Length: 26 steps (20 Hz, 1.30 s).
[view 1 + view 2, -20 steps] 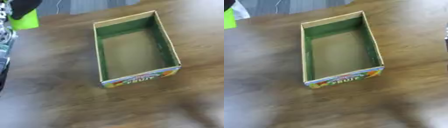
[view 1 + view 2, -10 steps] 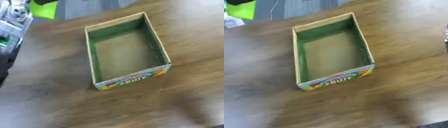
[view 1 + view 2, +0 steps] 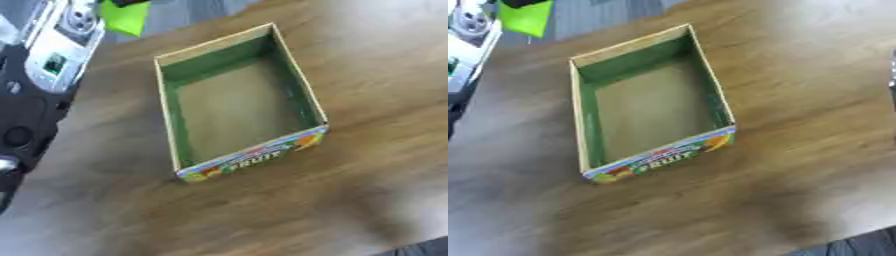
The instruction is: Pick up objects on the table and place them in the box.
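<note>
on wooden table [image 3: 798, 100], open box [image 3: 302, 90], green inside

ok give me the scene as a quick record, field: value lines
surface: wooden table
box: open cardboard box, green inside, word FRUIT on the near end
box contents: nothing visible inside
box pose: upright, roughly parallel to the table edge
left arm: black and silver arm along the left edge; hand visible at the top left
green thing: bright green shape at the top left, beyond the box; cannot tell what it is
right hand: not visible
loose objects on table: none visible
</note>
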Available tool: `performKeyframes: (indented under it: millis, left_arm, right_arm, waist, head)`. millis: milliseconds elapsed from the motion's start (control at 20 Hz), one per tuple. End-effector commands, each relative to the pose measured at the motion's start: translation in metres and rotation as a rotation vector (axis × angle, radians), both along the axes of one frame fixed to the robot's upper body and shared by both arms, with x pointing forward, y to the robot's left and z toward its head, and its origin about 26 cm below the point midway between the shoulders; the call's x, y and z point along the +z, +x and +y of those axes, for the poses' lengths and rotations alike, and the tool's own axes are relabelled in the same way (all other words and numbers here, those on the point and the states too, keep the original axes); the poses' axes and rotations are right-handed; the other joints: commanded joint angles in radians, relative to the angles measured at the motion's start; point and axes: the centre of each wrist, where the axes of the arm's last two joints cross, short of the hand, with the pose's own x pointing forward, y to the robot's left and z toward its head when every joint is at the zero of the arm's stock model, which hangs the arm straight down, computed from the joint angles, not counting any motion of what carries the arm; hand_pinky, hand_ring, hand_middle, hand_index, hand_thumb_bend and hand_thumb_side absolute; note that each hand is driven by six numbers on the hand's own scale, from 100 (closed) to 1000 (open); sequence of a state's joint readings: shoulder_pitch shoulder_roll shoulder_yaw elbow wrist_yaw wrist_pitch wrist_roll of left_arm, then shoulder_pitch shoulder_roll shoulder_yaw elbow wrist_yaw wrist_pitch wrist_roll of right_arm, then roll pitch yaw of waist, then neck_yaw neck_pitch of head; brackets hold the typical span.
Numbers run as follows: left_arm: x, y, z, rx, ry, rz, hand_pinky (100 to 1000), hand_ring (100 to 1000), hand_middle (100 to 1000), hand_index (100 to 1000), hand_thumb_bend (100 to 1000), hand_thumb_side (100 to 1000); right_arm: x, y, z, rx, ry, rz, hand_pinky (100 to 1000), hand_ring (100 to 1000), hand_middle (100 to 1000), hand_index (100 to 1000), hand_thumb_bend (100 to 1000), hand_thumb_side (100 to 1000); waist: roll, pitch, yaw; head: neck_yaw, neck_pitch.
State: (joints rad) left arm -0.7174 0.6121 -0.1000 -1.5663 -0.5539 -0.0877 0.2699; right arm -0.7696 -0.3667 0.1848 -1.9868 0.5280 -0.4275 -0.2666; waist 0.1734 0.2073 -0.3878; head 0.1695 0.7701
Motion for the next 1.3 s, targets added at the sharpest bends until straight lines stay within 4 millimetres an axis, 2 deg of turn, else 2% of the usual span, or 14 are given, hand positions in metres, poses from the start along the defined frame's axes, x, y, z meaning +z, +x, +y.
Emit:
performKeyframes:
  millis: [50, 100, 350, 400, 450, 500, 550, 600, 650, 700, 800, 850, 1050, 1300]
  left_arm:
    - [0.001, 0.008, 0.001, 0.008, -0.020, -0.021, 100, 127, 226, 396, 100, 611]
    - [-0.004, 0.012, 0.001, 0.006, -0.021, -0.004, 100, 180, 258, 420, 100, 606]
    - [-0.021, 0.023, 0.003, 0.005, -0.012, 0.069, 100, 294, 353, 489, 100, 616]
    - [-0.024, 0.025, 0.003, 0.005, -0.003, 0.081, 100, 297, 343, 481, 100, 615]
    - [-0.027, 0.026, 0.004, 0.005, 0.012, 0.097, 137, 376, 414, 533, 100, 660]
    - [-0.029, 0.027, 0.004, 0.007, 0.028, 0.109, 137, 376, 414, 533, 100, 660]
    - [-0.031, 0.028, 0.005, 0.006, 0.044, 0.120, 337, 523, 560, 684, 260, 824]
    - [-0.032, 0.028, 0.005, 0.000, 0.061, 0.131, 315, 508, 543, 666, 236, 805]
    - [-0.032, 0.028, 0.005, -0.006, 0.073, 0.137, 492, 663, 712, 820, 396, 929]
    - [-0.031, 0.028, 0.006, -0.015, 0.084, 0.140, 511, 693, 740, 838, 426, 947]
    - [-0.027, 0.024, 0.006, -0.029, 0.097, 0.134, 510, 698, 745, 836, 432, 948]
    - [-0.024, 0.020, 0.006, -0.037, 0.098, 0.121, 434, 645, 686, 791, 319, 890]
    - [-0.013, -0.010, 0.004, -0.149, 0.033, 0.077, 406, 619, 651, 791, 189, 914]
    - [-0.007, -0.059, 0.009, -0.329, -0.115, 0.074, 441, 643, 688, 809, 168, 935]
  right_arm:
    - [0.008, -0.005, 0.004, 0.021, 0.001, -0.031, 492, 753, 809, 844, 100, 1000]
    - [0.009, -0.005, 0.004, 0.023, 0.000, -0.032, 492, 753, 809, 844, 100, 1000]
    - [0.010, -0.005, 0.005, 0.025, -0.002, -0.033, 489, 753, 809, 844, 100, 1000]
    - [0.009, -0.005, 0.005, 0.026, -0.003, -0.032, 489, 753, 809, 844, 100, 1000]
    - [0.009, -0.005, 0.005, 0.026, -0.005, -0.032, 488, 753, 808, 845, 100, 1000]
    - [0.009, -0.005, 0.005, 0.027, -0.005, -0.031, 488, 753, 808, 845, 100, 1000]
    - [0.009, -0.005, 0.005, 0.026, -0.007, -0.030, 485, 753, 808, 845, 100, 1000]
    - [0.009, -0.005, 0.005, 0.025, -0.008, -0.029, 485, 753, 808, 845, 100, 1000]
    - [0.009, -0.005, 0.005, 0.024, -0.008, -0.028, 485, 753, 808, 845, 100, 1000]
    - [0.008, -0.005, 0.004, 0.023, -0.009, -0.026, 484, 753, 808, 845, 100, 1000]
    - [0.007, -0.005, 0.004, 0.019, -0.011, -0.022, 482, 753, 808, 845, 100, 1000]
    - [0.006, -0.004, 0.003, 0.016, -0.012, -0.017, 472, 753, 806, 847, 100, 1000]
    - [0.001, -0.003, 0.001, -0.004, -0.018, 0.014, 451, 753, 803, 852, 100, 1000]
    - [-0.002, -0.003, 0.001, -0.017, -0.014, 0.052, 448, 758, 801, 855, 100, 1000]
  waist:
    - [-0.006, -0.015, -0.010]
    - [-0.006, -0.014, -0.017]
    - [-0.001, -0.013, -0.035]
    - [0.001, -0.013, -0.037]
    - [0.002, -0.013, -0.038]
    - [0.003, -0.013, -0.039]
    - [0.004, -0.013, -0.039]
    - [0.005, -0.013, -0.038]
    - [0.005, -0.013, -0.037]
    - [0.005, -0.013, -0.035]
    - [0.005, -0.014, -0.029]
    - [0.005, -0.015, -0.024]
    - [0.009, -0.015, 0.006]
    - [0.008, -0.013, 0.069]
  head:
    - [0.020, 0.000]
    - [0.022, 0.000]
    - [0.015, 0.000]
    - [0.015, 0.000]
    - [0.015, 0.000]
    - [0.015, 0.000]
    - [0.015, 0.000]
    - [0.014, 0.000]
    - [0.014, 0.000]
    - [0.014, 0.000]
    - [0.011, 0.000]
    - [0.008, 0.000]
    - [-0.011, 0.000]
    - [-0.039, 0.000]
